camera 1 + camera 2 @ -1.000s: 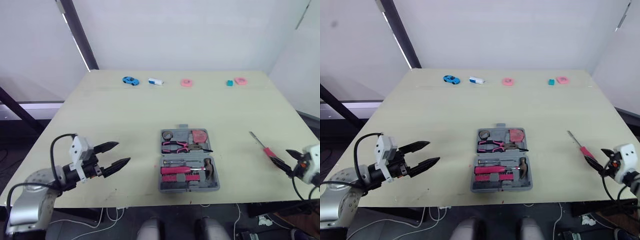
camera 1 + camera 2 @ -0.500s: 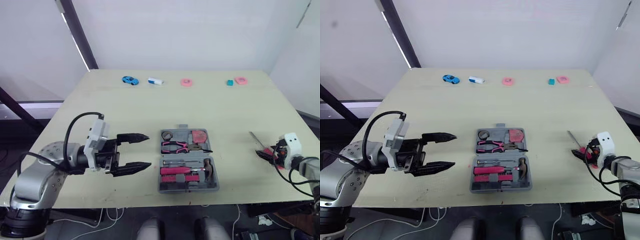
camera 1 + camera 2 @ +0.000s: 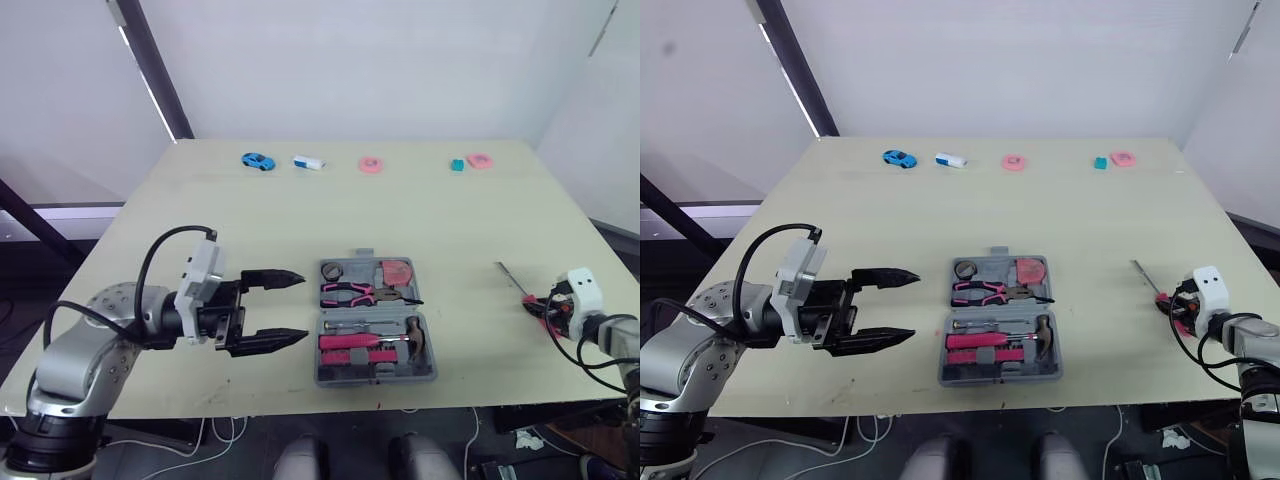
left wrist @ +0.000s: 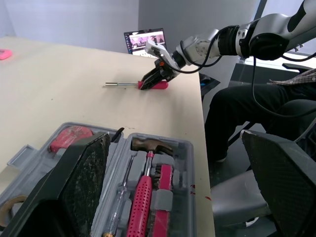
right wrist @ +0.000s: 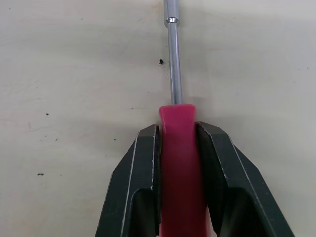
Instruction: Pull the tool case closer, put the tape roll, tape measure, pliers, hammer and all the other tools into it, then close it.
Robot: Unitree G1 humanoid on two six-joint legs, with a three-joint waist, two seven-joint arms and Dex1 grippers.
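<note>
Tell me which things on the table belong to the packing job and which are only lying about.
Job: case, with tape roll, tape measure, pliers and hammer in it; screwdriver, held by the right gripper.
Lying about, along the far edge: toy car, white block, two pink round pieces, teal block.

- tool case: grey all over
- hammer: pink handle, dark metal head
- pliers: pink and black handles
- tape measure: reddish pink
- screwdriver: pink handle, silver shaft
- left gripper: black fingers, white housing
- table: pale cream-yellow (a few dark specks)
- toy car: blue
</note>
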